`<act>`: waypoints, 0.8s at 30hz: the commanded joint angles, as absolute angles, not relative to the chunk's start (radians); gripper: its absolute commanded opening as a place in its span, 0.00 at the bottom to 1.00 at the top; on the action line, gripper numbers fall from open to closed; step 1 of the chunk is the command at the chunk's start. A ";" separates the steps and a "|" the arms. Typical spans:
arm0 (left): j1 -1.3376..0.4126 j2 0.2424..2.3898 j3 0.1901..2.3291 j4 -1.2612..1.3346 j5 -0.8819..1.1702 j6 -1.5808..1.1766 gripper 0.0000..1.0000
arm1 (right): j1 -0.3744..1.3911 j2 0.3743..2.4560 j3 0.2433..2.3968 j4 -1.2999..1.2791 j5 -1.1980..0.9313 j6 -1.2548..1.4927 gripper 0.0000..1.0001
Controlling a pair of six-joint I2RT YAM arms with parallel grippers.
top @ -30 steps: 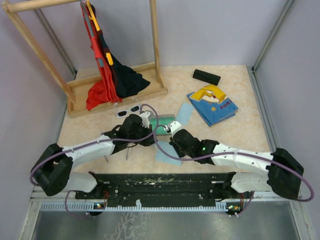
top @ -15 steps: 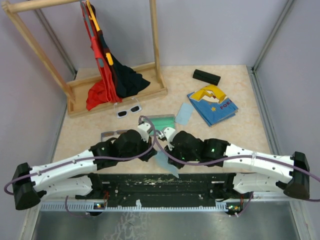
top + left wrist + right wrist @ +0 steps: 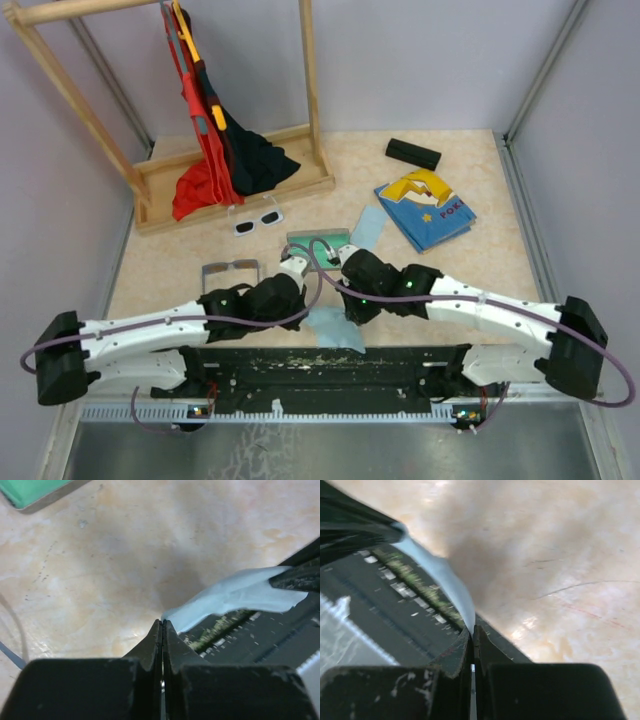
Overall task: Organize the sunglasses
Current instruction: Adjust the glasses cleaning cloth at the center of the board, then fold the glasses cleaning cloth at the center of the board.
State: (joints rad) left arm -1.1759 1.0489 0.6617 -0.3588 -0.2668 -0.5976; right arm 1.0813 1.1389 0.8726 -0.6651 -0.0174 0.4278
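Beige stone counter point(image 3: 165, 265). A wooden rack point(image 3: 312, 110) hung with clothes fills the far left corner. Both arms reach in from the near edge and meet at its middle. The left fingers point(image 3: 152, 645) are pressed fully together on one corner of a light-blue cloth point(image 3: 235, 597). The right fingers point(image 3: 465, 647) are likewise closed on the opposite corner. The cloth is stretched between them over the near edge, probably to spread or fold it for the open green case point(image 3: 318, 243) just beyond. The wire-framed sunglasses point(image 3: 230, 270) lie left of centre. The white sunglasses point(image 3: 258, 218) lie farther back, by the rack base. Neither pair is held.
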 commanded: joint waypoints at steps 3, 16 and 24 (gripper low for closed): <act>-1.088 1.188 0.657 -0.129 -0.334 -0.498 0.00 | 0.977 1.244 0.810 -0.486 0.103 0.378 0.00; -0.937 1.416 0.708 0.094 -0.151 -0.283 0.01 | 0.853 1.324 0.623 -0.045 0.220 0.247 0.00; -0.936 1.443 0.707 0.141 -0.078 -0.244 0.01 | 0.845 1.367 0.602 0.016 0.230 0.185 0.00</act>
